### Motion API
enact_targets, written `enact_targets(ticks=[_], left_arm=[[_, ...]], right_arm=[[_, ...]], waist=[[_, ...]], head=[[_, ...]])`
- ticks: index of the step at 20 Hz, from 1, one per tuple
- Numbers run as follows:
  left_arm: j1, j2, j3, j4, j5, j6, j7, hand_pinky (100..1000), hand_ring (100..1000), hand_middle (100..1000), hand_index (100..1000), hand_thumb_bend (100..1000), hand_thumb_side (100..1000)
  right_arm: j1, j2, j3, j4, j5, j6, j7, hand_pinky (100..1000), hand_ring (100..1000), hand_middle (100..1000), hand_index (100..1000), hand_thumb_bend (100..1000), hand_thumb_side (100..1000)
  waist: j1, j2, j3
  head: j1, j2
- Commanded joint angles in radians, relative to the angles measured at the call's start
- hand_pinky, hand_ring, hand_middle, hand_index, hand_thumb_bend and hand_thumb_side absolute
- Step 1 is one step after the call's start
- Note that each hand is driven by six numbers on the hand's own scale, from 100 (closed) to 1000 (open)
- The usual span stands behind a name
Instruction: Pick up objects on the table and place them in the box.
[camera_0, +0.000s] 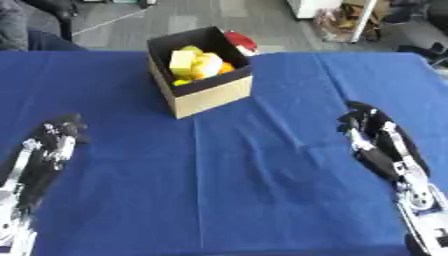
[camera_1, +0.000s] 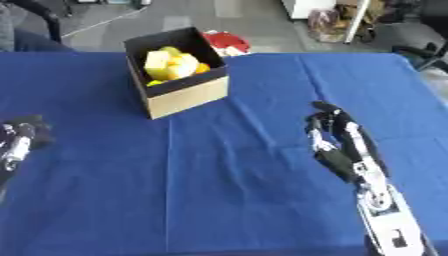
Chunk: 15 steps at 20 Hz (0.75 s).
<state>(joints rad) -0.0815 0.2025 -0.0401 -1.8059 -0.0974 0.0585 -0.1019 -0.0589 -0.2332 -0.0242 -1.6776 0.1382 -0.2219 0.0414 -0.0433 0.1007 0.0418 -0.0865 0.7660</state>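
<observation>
the left robot hand (camera_0: 54, 137) rests by the tabletop's (camera_0: 262, 190) left edge, the right robot hand (camera_1: 337, 137) near its right edge, both with fingers relaxed, holding nothing. the box (camera_0: 210, 92) sits at the far edge, holding yellow and orange objects (camera_0: 197, 64) too jumbled to identify; a red-and-white thing (camera_1: 226, 42) shows partly hidden behind it.

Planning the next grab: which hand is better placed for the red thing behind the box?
Probably right: the red thing lies behind the box's right corner, nearer the right hand.

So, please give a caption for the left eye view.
Box filled with yellow items; both robot hands, left and right, hold nothing.
</observation>
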Motion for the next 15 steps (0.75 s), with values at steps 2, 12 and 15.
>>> enact_targets(ticks=[2,12,15], left_arm=[[-0.004,0.011,-0.001,-0.011,0.001,-0.004,0.012,793,664,671,817,100,608],[-0.001,0.008,-0.008,-0.011,0.001,-0.01,0.026,779,636,644,810,100,573],[0.0,0.007,-0.013,-0.011,0.003,-0.011,0.021,778,630,637,806,100,570]], right_arm=[[-0.003,-0.008,-0.002,-0.022,-0.006,-0.001,0.0,788,620,622,850,100,405],[-0.001,-0.005,0.0,-0.027,-0.008,0.0,0.002,787,615,617,847,100,395],[0.0,-0.004,0.003,-0.027,-0.008,0.001,0.006,787,615,616,847,100,360]], waist=[[-0.003,0.003,-0.004],[-0.002,0.002,-0.004],[-0.003,0.001,-0.004]], head=[[0.001,0.004],[0.003,0.004],[0.002,0.004]])
